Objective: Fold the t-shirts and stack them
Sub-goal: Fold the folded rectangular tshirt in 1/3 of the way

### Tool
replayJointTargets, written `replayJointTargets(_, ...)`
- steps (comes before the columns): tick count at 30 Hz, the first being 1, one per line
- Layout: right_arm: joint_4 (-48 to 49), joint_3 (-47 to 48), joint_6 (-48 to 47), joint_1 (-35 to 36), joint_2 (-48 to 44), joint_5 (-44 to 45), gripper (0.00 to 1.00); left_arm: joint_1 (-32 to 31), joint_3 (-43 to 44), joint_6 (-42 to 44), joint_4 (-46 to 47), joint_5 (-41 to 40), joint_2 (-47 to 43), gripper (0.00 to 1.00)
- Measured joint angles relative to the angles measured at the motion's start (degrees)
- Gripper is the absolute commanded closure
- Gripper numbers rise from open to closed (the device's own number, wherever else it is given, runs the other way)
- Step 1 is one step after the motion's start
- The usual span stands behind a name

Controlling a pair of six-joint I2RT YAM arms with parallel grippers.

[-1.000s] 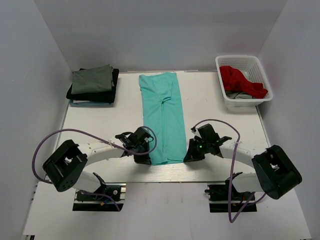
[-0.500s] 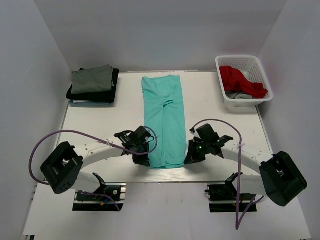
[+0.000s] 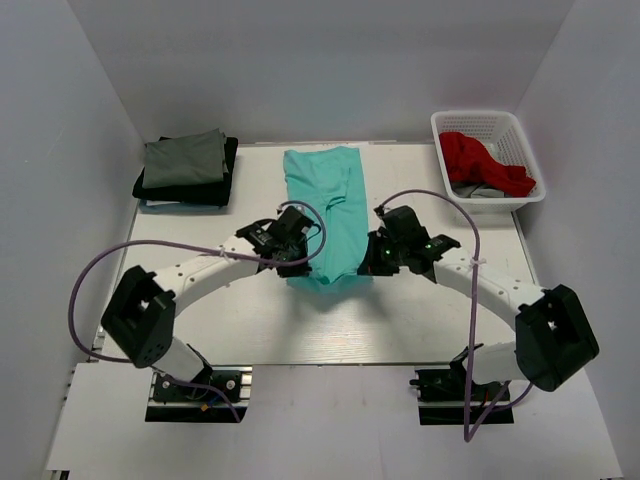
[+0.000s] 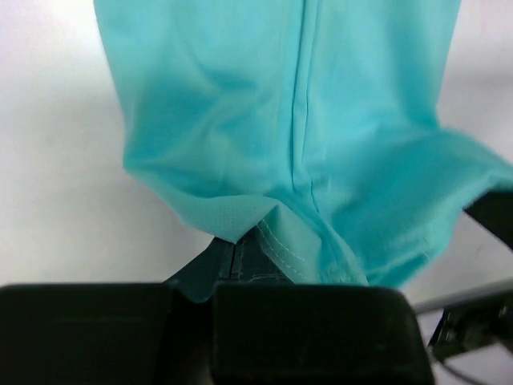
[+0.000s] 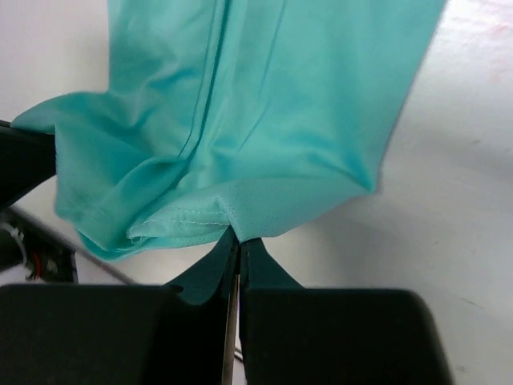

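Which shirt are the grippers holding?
The teal t-shirt, near hem pinched by left gripper and right gripper. Untouched: grey-green shirt and black shirt stacked far-left; red shirt in basket.

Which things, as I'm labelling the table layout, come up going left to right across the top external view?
stack of folded t-shirts → left gripper → teal t-shirt, its near hem pinched by both grippers → right gripper → white basket, a red t-shirt inside.
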Motion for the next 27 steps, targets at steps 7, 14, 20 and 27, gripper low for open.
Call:
replayJointTargets(7,0.83,9.84,0.79,-1.38,6.36,8.13,1.0,6.47,8.7,1.55,1.03,-3.37,9.38,1.0)
replayJointTargets(14,2.69,21.27,-0.57,-3.48,15.37,12.68,1.0,9.22,20.22,3.87,3.69,-5.18,15.58,1.0)
replayJointTargets(20,3.06,26.99,-2.05,-6.03,21.7,13.29,1.0,11.34,27.54,5.64,4.42,-6.32,22.29,1.0)
replayJointTargets(27,3.76,33.16,-3.41,-8.98,28.55,11.85,1.0,14.27,29.94,6.88,4.57,-7.26,25.7,1.0)
